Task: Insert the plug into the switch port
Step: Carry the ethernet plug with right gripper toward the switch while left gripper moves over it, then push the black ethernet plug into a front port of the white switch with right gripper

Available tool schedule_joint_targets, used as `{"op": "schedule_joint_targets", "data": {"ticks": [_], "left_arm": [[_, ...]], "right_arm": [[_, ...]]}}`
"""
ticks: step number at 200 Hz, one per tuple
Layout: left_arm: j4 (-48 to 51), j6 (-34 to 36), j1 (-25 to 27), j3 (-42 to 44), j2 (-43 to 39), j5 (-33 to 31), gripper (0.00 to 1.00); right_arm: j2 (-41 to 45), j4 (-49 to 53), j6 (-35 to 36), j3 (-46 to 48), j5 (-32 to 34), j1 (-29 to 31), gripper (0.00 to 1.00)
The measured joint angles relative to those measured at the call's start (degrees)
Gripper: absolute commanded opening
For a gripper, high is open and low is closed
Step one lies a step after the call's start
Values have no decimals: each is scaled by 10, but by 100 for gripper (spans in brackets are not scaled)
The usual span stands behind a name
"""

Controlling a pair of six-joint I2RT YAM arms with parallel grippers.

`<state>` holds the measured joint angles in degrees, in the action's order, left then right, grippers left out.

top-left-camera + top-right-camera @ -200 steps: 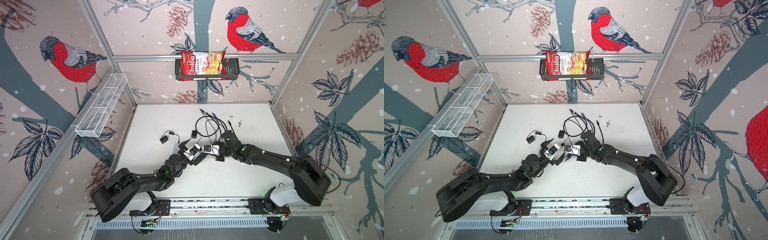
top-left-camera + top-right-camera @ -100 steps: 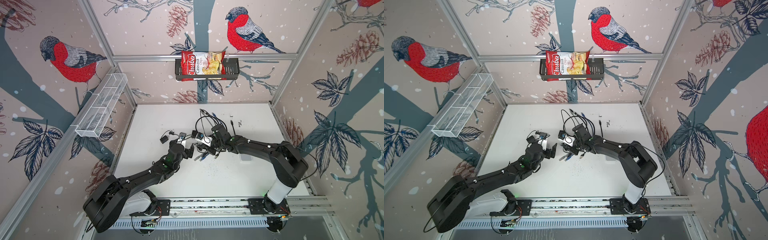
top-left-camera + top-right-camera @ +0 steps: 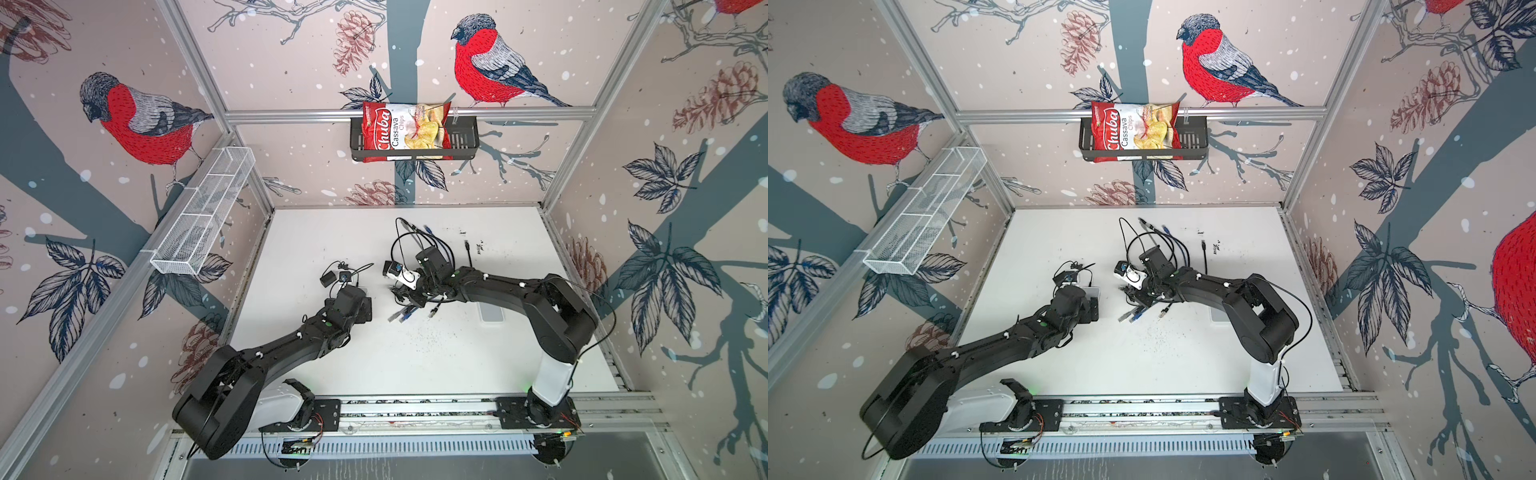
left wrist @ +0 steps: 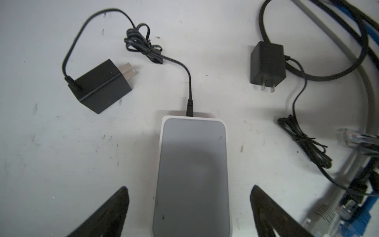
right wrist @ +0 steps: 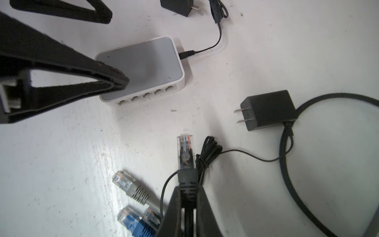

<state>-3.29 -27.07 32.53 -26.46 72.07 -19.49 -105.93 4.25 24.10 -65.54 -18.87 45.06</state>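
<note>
Pinching the plug (image 5: 185, 151) by its black boot, the right gripper (image 5: 187, 190) leaves the clear tip free for the switch (image 3: 1094, 291), seemingly at its nine o'clock in a top view. The left gripper (image 4: 188, 188) straddles the switch, jaws wide, placed to brace it.

five ports (image 5: 147, 95) on switch (image 5: 147, 61), two power adapters (image 4: 100, 86) (image 4: 267, 61), one chips bag (image 3: 405, 131), two baskets (image 3: 199, 220) (image 3: 465, 137).

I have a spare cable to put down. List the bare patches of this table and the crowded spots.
Bare: the front strip of the table between the left arm, the right arm and the rail; the far left corner beyond the power adapter. Crowded: the middle, with the network switch, loose Ethernet plugs and cable loops.
</note>
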Motion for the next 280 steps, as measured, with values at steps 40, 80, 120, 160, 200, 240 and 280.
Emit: {"op": "schedule_joint_targets", "data": {"ticks": [40,80,120,160,200,240,280], "left_arm": [[-22,-32,-51,18,7,38,86],[-99,-44,-99,25,33,94,83],[-137,-30,-125,-5,89,133,80],[-159,-20,-134,-16,125,157,75],[-171,-15,-136,-17,145,170,70],[-179,-15,-137,-23,156,179,69],[-192,-17,-137,-16,158,181,65]], "right_arm": [[-41,11,-10,-36,-15,6,0],[-83,26,-15,-71,-26,16,0],[-121,38,-15,-102,-28,27,0],[-144,39,-13,-122,-28,30,0],[-154,22,-2,-121,-35,33,0],[-155,-26,1,-100,-41,34,0],[-156,-65,1,-87,-40,35,0]]}}
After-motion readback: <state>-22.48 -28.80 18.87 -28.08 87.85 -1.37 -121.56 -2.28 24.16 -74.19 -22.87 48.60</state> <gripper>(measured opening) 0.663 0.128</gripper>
